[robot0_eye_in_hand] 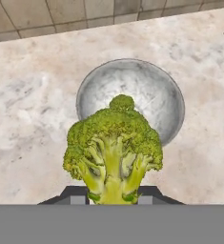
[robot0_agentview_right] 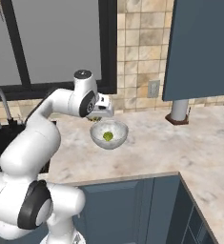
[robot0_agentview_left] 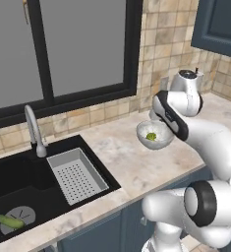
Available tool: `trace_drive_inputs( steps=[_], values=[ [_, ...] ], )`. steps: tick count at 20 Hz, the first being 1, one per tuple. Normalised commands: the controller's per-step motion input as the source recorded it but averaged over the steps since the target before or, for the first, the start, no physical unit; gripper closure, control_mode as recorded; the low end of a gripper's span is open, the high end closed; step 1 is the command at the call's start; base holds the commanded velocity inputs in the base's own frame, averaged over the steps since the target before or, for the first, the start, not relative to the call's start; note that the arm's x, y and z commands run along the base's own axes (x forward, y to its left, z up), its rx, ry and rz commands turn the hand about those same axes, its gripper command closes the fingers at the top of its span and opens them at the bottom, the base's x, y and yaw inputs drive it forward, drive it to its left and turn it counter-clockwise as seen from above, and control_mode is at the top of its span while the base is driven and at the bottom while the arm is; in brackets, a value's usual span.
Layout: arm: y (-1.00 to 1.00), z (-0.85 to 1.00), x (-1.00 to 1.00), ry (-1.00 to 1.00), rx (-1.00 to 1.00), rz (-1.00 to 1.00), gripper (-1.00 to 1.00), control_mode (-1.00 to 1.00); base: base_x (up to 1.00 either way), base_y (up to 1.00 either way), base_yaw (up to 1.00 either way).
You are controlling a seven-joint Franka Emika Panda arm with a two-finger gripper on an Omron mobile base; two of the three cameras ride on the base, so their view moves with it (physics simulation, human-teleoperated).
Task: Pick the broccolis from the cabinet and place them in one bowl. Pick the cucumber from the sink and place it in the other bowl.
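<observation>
My gripper hangs just above the whitish glassy bowl on the marble counter, shut on a yellow-green broccoli held by its stem. Below it in the hand view lies the bowl, and a second broccoli peeks out from behind the held one. That second floret rests inside the bowl. The cucumber lies on the drain of the black sink at the far left. The dark blue-grey cabinet hangs at the upper right. The olive-grey bowl is out of view.
A grey perforated tray sits in the sink's right half, with the curved silver tap behind it. A white paper towel roll on a brown base stands on the counter under the cabinet. A tiled wall and a dark-framed window lie behind.
</observation>
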Motion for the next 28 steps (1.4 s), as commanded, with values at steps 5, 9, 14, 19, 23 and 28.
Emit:
trace_drive_inputs(
  steps=[5, 9, 14, 19, 23, 28],
  values=[
    [-0.16, -0.39, 0.56, 0.00, 0.00, 0.00, 1.00, -1.00, 0.00, 0.00, 0.00],
    [-0.02, -0.38, 0.50, 0.00, 0.00, 0.00, 1.00, -1.00, 0.00, 0.00, 0.00],
    [0.00, -0.31, 0.34, 0.01, 0.00, 0.00, 1.00, -1.00, 0.00, 0.00, 0.00],
    [0.00, -0.43, 0.32, 0.03, 0.00, 0.00, 1.00, -1.00, 0.00, 0.00, 0.00],
    [0.00, -0.38, 0.23, 0.08, 0.00, 0.00, 1.00, -1.00, 0.00, 0.00, 0.00],
    [-0.01, -0.29, 0.33, 0.06, 0.00, 0.00, 1.00, -1.00, 0.00, 0.00, 0.00]
  ],
)
